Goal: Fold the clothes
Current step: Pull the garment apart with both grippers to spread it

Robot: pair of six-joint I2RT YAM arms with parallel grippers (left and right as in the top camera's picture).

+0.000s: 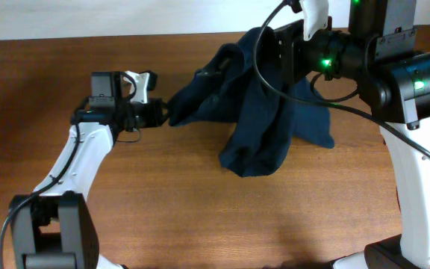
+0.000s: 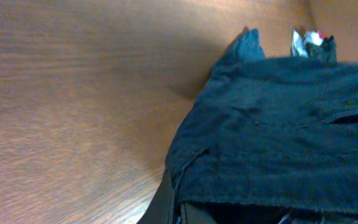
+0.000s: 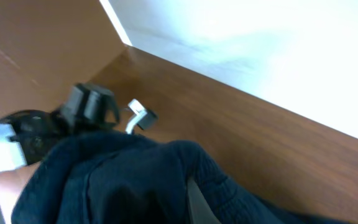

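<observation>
- While the right gripper (image 1: pixel 276 43) clamps the dark navy blue fabric shorts (image 1: pixel 254 123) aloft, they droop onto the brown wooden counter (image 1: pixel 200 217).
- the left gripper (image 1: pixel 163 112) pinches their other edge.

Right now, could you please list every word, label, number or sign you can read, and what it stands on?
No text can be read. The navy shorts are plain, the table is unmarked, and the right arm shows only green lights.
A white and red speck in the left wrist view is too blurred to read.
</observation>
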